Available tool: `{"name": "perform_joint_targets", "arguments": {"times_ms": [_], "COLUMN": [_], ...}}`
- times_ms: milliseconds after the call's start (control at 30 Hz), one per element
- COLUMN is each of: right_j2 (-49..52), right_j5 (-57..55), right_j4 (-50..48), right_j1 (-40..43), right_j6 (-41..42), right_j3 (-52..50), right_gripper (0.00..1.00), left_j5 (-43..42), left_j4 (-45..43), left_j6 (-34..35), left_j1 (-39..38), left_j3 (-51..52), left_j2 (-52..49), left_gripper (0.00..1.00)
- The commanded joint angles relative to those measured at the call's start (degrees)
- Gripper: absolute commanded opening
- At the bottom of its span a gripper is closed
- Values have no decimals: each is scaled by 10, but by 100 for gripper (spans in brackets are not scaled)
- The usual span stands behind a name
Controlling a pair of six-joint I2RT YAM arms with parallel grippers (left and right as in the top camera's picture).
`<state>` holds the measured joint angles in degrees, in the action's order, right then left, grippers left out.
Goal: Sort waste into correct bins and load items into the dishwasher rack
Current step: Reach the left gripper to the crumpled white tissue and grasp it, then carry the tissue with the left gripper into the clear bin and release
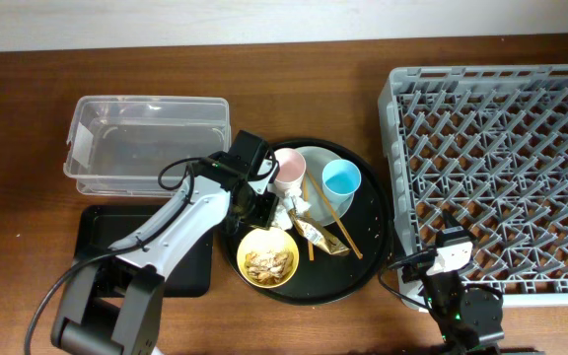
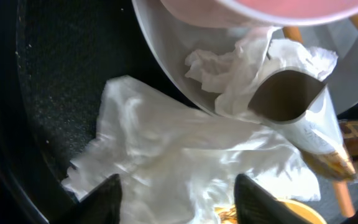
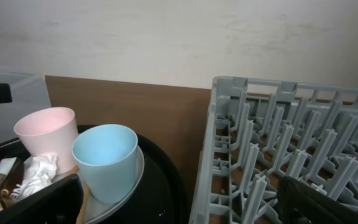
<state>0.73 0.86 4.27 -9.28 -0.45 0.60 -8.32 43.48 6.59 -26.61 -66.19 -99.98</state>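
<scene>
In the left wrist view my left gripper (image 2: pixel 180 202) is open, its fingertips (image 2: pixel 101 202) on either side of a crumpled white tissue (image 2: pixel 179 155) lying on the round black tray (image 2: pixel 42 93). More tissue and the gold-brown wrapper (image 2: pixel 316 134) rest against the grey-white plate (image 2: pixel 166 56). From overhead, the pink cup (image 1: pixel 287 170) and blue cup (image 1: pixel 341 179) stand on the plate (image 1: pixel 314 158), the chopsticks (image 1: pixel 331 212) lie across it, and the yellow bowl (image 1: pixel 267 258) holds tan scraps. My right gripper (image 1: pixel 452 258) is open and empty by the dishwasher rack (image 1: pixel 501 148).
The clear tub (image 1: pixel 146 143) stands at the back left. In front of it lies the shallow black rectangular tray (image 1: pixel 180 266), partly under my left arm. The rack's left wall (image 3: pixel 219 149) rises close to the round tray (image 3: pixel 166 180).
</scene>
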Motion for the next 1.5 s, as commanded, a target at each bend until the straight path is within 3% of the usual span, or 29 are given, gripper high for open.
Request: {"name": "perform_joint_targets", "arguments": {"times_ms": [0,67,133,433,700,1200,1467], "right_j2": [-4,-4,-4,-4,-4,-4,-4], "right_j5": [-5,-5,-5,-5,-5,-5,-5], "right_j4": [3,3,3,3,3,3,3], "right_j1": [3,3,3,3,3,3,3], "right_j6": [-2,-2,-2,-2,-2,-2,-2], "right_j3": [-3,-3,-3,-3,-3,-3,-3], "right_gripper": [99,98,98,98,98,98,98], "left_j5": [2,2,2,11,83,88,67], "left_j4": [1,1,1,77,108,93,80], "left_j6": [-8,-8,-8,-8,-4,33,56], "left_j1": [-2,-2,-2,-2,16,231,268], "left_j3": [6,6,5,-97,-165,-166,-162], "left_j2": [-5,-5,-5,14,62,77,73], "left_gripper": [28,11,1,1,1,2,4]}}
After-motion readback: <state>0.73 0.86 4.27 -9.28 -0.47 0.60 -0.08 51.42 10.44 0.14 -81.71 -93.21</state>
